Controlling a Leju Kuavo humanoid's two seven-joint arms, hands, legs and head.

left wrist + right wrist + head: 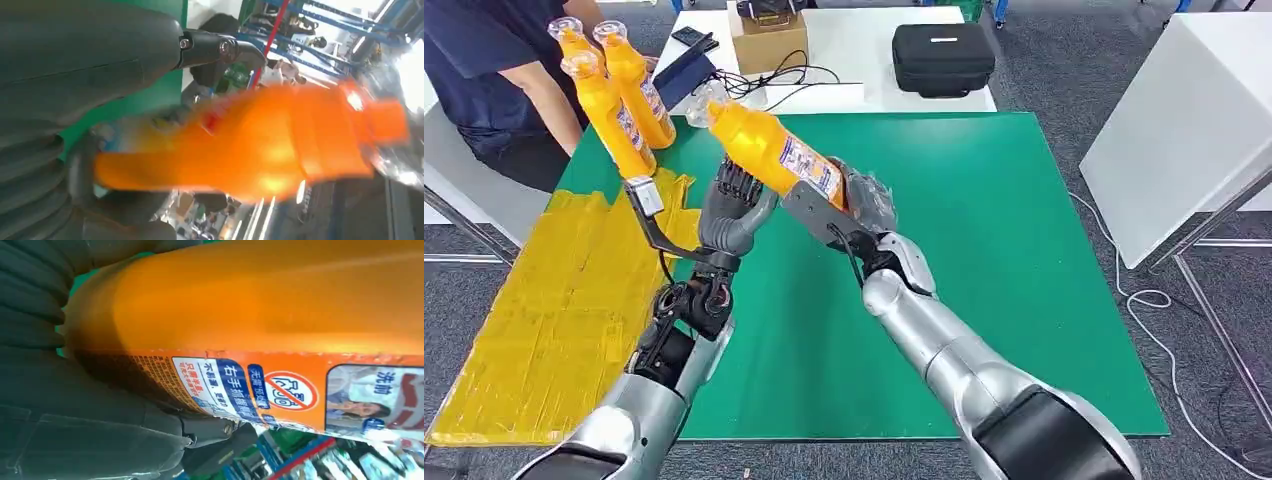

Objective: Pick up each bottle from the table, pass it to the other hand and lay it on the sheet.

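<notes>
Honestly, the smooth, likely slippery orange bottle (774,150) is clamped by the right hand (864,200) at its base, so the bare middle should be taken by the open-fingered left hand (732,205).

arms (944,350): silver shells | wrists: black cables | hands (729,215): grey, dark fingers

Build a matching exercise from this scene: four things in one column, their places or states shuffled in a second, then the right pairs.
Things:
1. right hand
2. left hand
3. black case
4. yellow sheet

Places or states:
A. on the white table
B. grips the tilted orange bottle
C. on the left part of the green table
D. fingers apart, just beside the bottle

Pairs: 1-B, 2-D, 3-A, 4-C
</notes>
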